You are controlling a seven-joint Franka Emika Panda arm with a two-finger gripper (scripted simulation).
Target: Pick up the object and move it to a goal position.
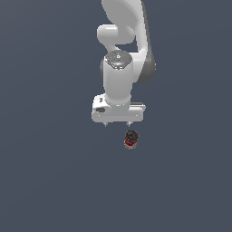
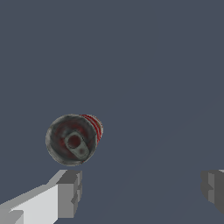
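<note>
The can [image 1: 131, 139] is seen standing upright on the grey surface [image 1: 50, 181], its dark lid with the pull tab turned up and the red-and-white label showing down its side. That upright stance leaves the round wall free to be taken from two sides.

The gripper [image 1: 117, 124] is held above the surface with its fingers [image 2: 70, 192] pointing down and spread wide apart; nothing is held between them. The wide spread is judged to be kept so that the can, which is narrower than the gap, may be straddled without being knocked.

In the exterior view the can lies just below the gripper and toward the exterior view's right, nearly under one fingertip. In the wrist view [image 2: 74, 139] the can is shown outside the gap, close to one finger and far from the other. The gripper is thus not yet centred over the can. A sideways shift is judged to be needed before any descent, lest a fingertip be brought down on the lid and the can be tipped.

No goal marker can be made out in either view.
</note>
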